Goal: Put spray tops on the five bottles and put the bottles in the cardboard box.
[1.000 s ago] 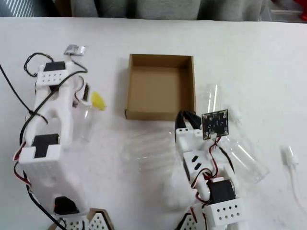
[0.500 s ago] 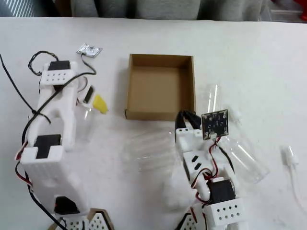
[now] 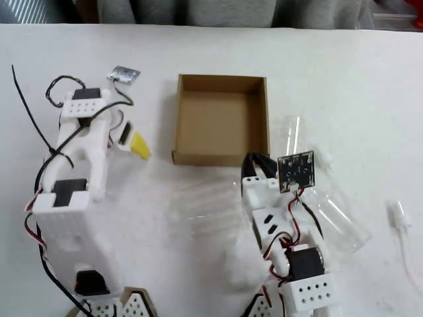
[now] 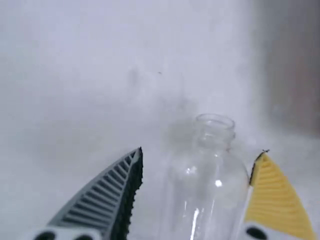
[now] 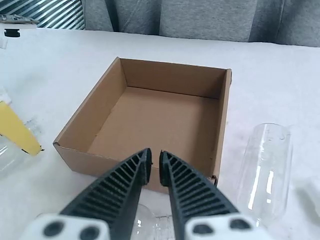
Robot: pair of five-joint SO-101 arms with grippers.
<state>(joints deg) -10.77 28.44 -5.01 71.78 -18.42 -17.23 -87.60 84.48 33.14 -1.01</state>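
Note:
The open cardboard box [image 3: 221, 157] sits at mid-table and holds nothing; the right wrist view shows its inside walls [image 5: 170, 77]. My left gripper [image 3: 132, 142] is left of the box, open, its grey and yellow fingers on either side of a clear uncapped bottle [image 4: 210, 185]. The yellow finger [image 4: 270, 195] lies against the bottle, and a gap shows on the grey side. My right gripper [image 5: 154, 156] is shut on nothing just before the box's front wall. More clear bottles lie near it [image 3: 205, 211], [image 3: 337, 214], [image 5: 265, 160].
A white spray top with its tube [image 3: 398, 215] lies at the far right of the table, and another small white piece [image 3: 324, 158] lies right of the box. The left arm's cables [image 3: 39, 132] trail along the left side.
The left arm has swung a little rightward toward the box, its wrist camera and yellow finger shifting with it. The right arm has stayed still.

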